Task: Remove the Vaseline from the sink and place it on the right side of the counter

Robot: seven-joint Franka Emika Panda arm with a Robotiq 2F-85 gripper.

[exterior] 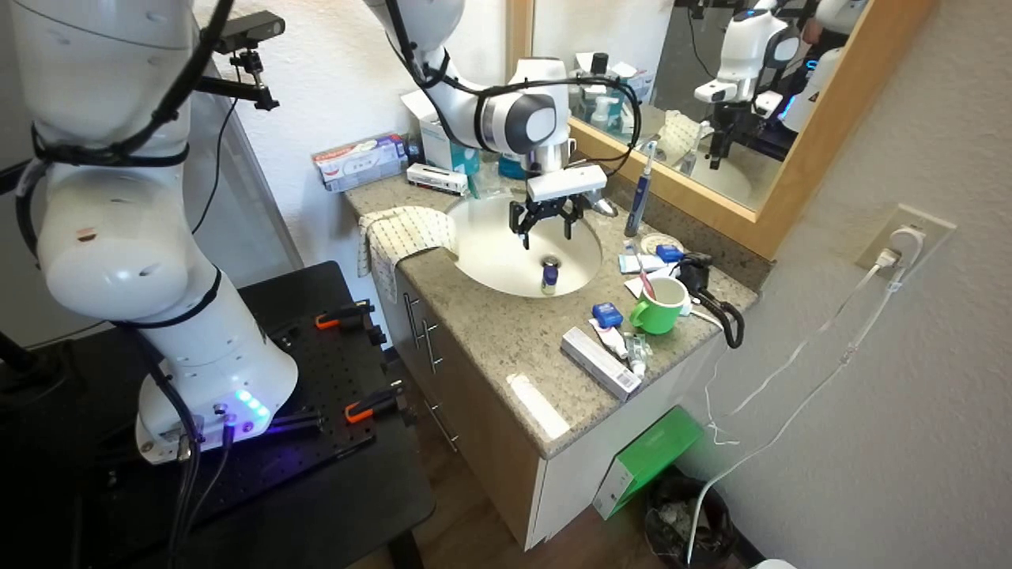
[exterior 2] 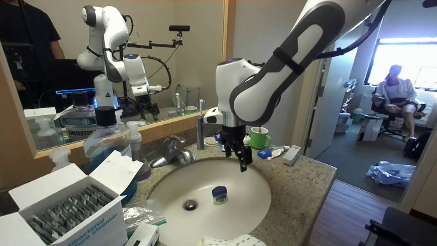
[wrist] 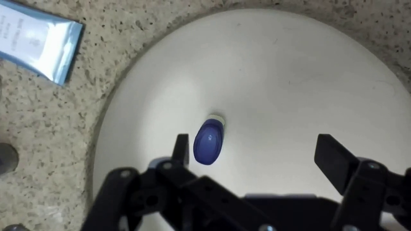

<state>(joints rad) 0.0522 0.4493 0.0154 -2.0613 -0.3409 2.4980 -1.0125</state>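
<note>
While the jar (exterior 2: 219,195) sits in the sink (exterior 2: 247,205), I see the gripper (exterior: 546,235) hanging above, jaws spread wide; on the counter (exterior 2: 300,191), near the sink, stands a mug (exterior 2: 258,139).

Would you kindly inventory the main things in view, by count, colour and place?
counter: one, speckled beige, below mirror
sink: one, white, in counter
Vaseline jar: one, blue lid, in sink
faucet: one, chrome, beside sink
mirror: one, tan frame, above counter
mug: one, green, on counter
electric toothbrush: one, blue, near mirror
mouthwash bottle: one, blue liquid, near mirror
open box: one, white, on counter
cloth: one, pale patterned, over counter edge
carton: one, green, beside cabinet
table: one, black, under robot's base
seated person: one, white top, near window
arm: one, white, over sink
hand: one, black, open above sink
</note>
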